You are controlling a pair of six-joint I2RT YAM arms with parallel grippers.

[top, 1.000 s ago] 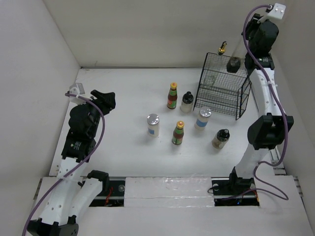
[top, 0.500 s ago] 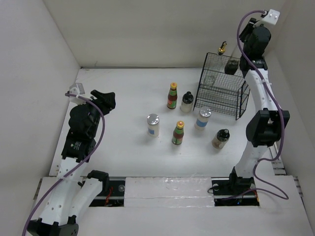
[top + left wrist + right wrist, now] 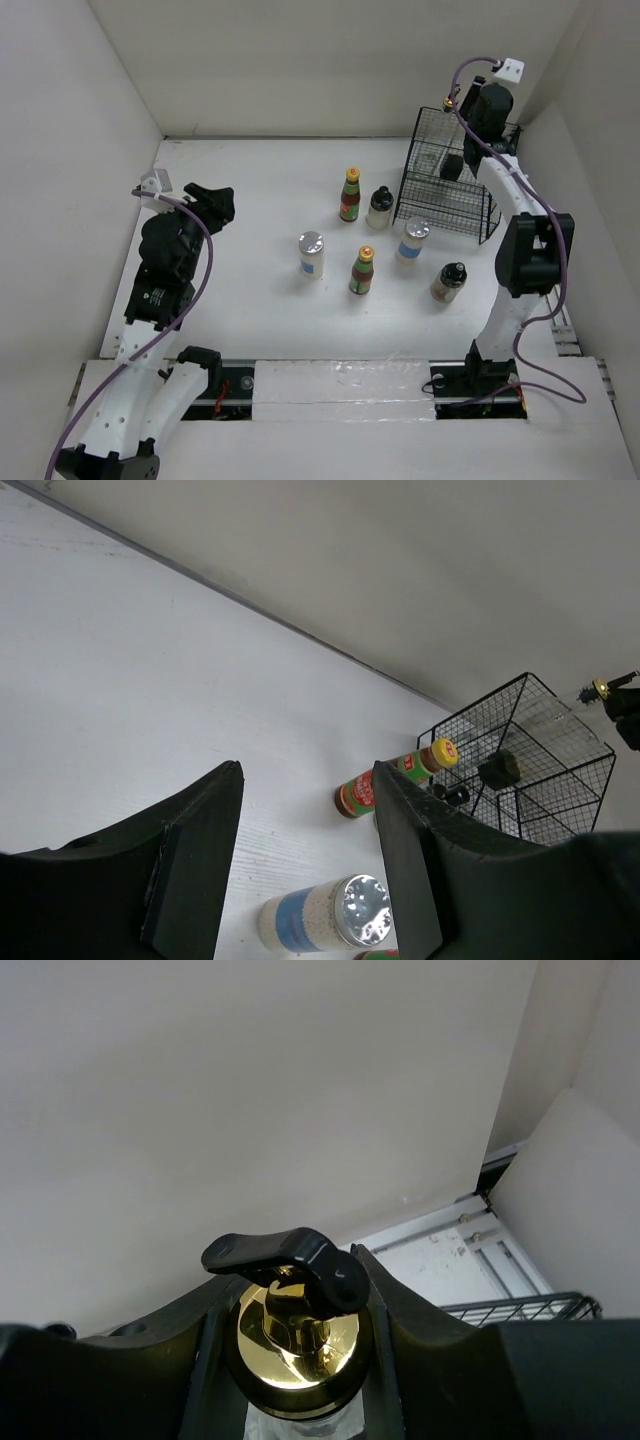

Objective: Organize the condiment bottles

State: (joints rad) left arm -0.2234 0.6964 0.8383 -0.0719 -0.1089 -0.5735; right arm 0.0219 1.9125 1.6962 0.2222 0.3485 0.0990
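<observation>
The top external camera looks steeply down from above and behind the arm bases, wide enough to hold the whole table [image 3: 250, 180] and the black wire basket [image 3: 440, 205] at far right. The left wrist camera sits low, looking past the left gripper [image 3: 306, 770] across the table toward that basket, which it shares with the top view along with an orange-capped bottle [image 3: 350, 195] and a silver-lidded jar [image 3: 312, 253]. The right wrist camera, very close, faces the wall over the right gripper [image 3: 295, 1300] and a gold-spouted bottle [image 3: 295, 1345].
</observation>
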